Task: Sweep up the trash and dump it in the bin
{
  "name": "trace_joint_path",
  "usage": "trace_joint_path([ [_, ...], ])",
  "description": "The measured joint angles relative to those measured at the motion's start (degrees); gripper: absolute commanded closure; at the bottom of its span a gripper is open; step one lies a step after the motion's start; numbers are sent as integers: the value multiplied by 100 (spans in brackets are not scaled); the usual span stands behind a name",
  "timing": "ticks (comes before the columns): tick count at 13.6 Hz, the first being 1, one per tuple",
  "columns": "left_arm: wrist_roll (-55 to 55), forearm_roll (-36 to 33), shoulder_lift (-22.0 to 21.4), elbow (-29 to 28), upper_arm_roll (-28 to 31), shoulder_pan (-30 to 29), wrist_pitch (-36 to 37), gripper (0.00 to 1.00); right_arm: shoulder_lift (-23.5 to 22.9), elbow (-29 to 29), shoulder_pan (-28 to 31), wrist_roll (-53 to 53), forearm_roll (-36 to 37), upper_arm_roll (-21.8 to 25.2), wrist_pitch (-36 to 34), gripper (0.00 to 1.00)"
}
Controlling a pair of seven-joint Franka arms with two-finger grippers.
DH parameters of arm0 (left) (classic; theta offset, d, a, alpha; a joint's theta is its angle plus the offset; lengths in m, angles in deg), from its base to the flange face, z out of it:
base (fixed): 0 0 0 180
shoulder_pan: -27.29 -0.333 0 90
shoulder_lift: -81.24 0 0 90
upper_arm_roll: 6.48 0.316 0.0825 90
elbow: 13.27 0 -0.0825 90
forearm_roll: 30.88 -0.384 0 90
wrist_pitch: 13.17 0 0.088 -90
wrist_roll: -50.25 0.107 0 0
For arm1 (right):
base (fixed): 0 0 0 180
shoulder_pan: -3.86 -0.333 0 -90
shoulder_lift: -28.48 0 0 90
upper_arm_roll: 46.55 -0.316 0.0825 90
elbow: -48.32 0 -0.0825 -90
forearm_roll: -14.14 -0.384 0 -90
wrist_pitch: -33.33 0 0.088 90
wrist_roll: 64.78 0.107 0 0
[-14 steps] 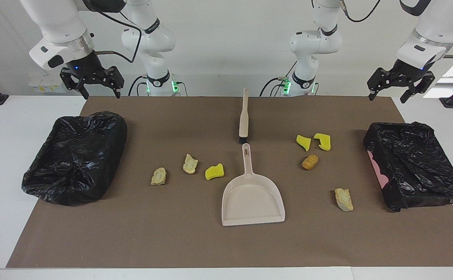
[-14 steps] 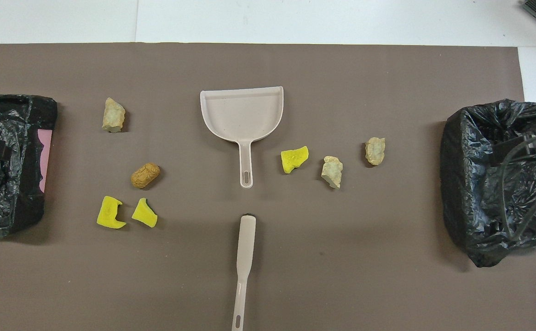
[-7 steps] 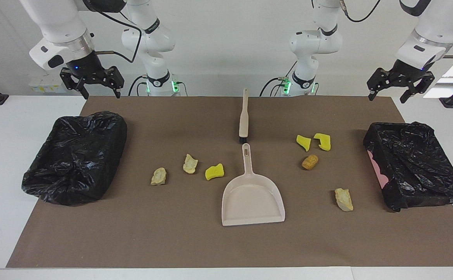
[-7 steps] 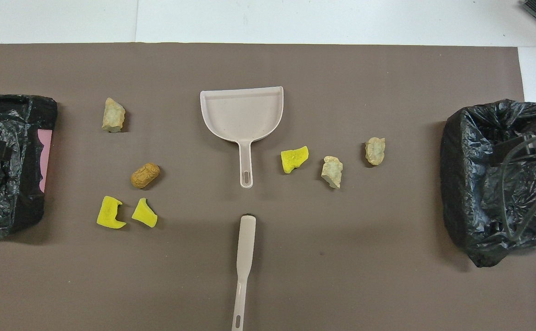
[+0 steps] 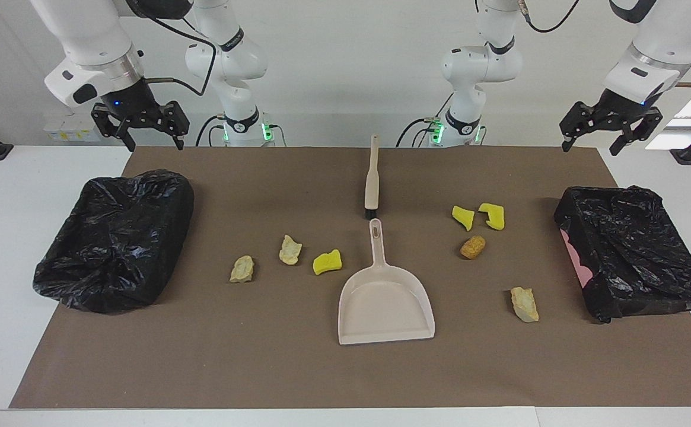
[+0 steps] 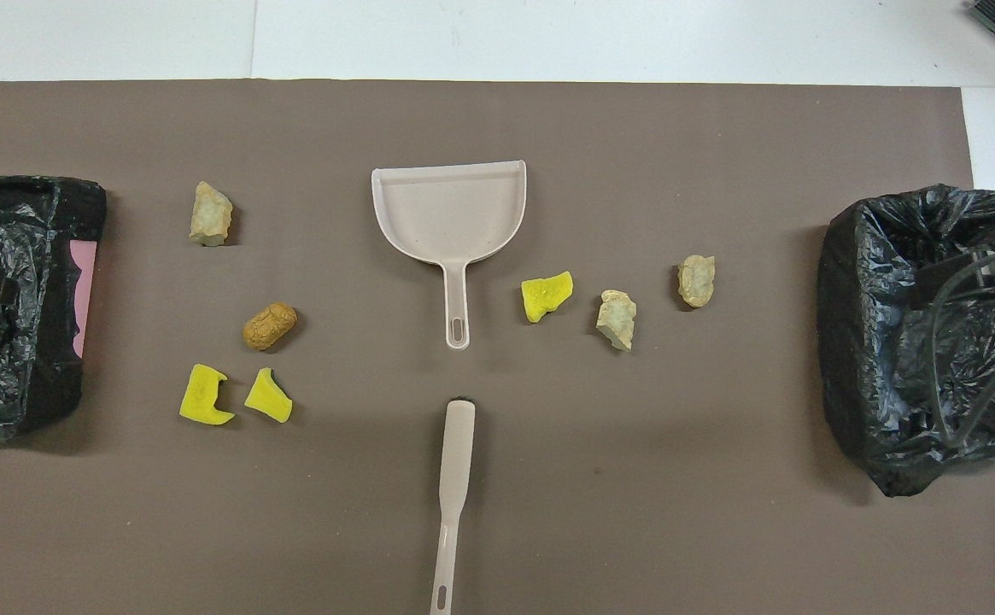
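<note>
So nothing is swept yet: my left gripper (image 5: 610, 131) and right gripper (image 5: 140, 127) both hang open and empty above the black-bagged bins at the mat's (image 5: 298, 367) sides. The trash (image 5: 325, 261) lies scattered mid-mat around the dustpan (image 5: 385, 302). Next, I judge, I must grasp the brush (image 5: 372, 181) and the dustpan's handle.

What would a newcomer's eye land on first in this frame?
The bright yellow sponge chunks scattered with beige bread-like lumps on the brown mat, on both sides of the beige dustpan at its middle. Then the black-bagged bins at each end of the table.
</note>
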Motion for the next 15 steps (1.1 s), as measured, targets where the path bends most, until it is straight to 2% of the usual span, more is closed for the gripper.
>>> trace_joint_path([
  [11, 2, 6, 0, 0, -120, 1, 31, 0, 0, 0, 4, 0, 0, 1, 0, 0],
  [15, -9, 16, -22, -42, -243, 234, 35, 0, 0, 0, 4, 0, 0, 1, 0, 0],
])
